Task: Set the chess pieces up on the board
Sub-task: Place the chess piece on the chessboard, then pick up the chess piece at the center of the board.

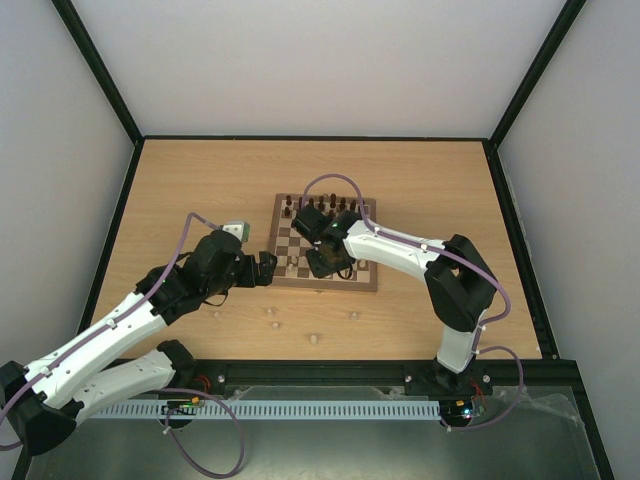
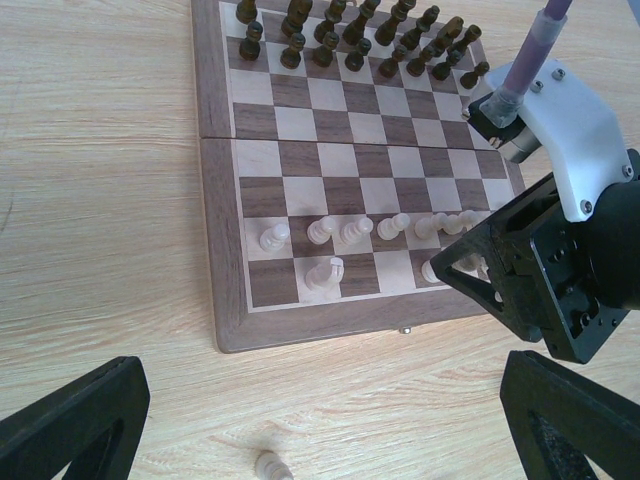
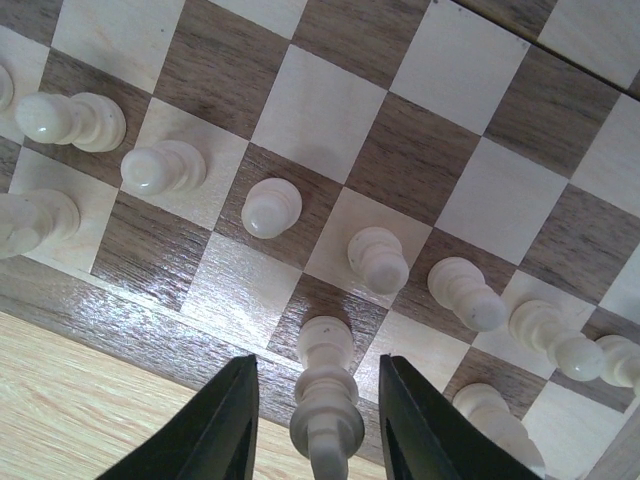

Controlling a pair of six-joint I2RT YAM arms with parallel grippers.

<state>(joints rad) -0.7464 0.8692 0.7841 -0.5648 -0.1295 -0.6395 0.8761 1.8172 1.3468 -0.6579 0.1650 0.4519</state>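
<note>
Board [image 1: 293,246] lies flat on the light-wood surface [image 1: 420,180], about mid-width, a little toward the far side.

Dark chess pieces [image 2: 350,35]: standing in the two far rows of the board, packed close. I cannot tell from these views whether every square there is filled.

Pale pawns [image 3: 270,207]: a line of them upright along the second row from the near edge. In the left wrist view the leftmost pawn stands on the square next to the others.

Right gripper [image 3: 320,435]: over the near edge of the board, about mid-width, pointing down. A tall pale piece [image 3: 325,385] stands upright on a dark square of the nearest row, directly between the two fingers. The jaws are parted only slightly. A clear strip of board shows between the piece and one finger, and a thinner strip on the other side, so the piece stands on its own and nothing is gripped. Other pale pieces stand in the same near row on either side; one [image 2: 325,275] is visible toward the left.

Left gripper [image 2: 320,425]: off the board, over bare surface beside its near-left corner. The jaws are spread fully wide and hold nothing. One small pale piece [image 2: 270,465] lies on the surface below, between the fingers, and neither finger touches it.

Loose pale pieces [image 1: 313,338]: a handful scattered on the surface between the board's near edge and the arm bases, well apart from each other.
</note>
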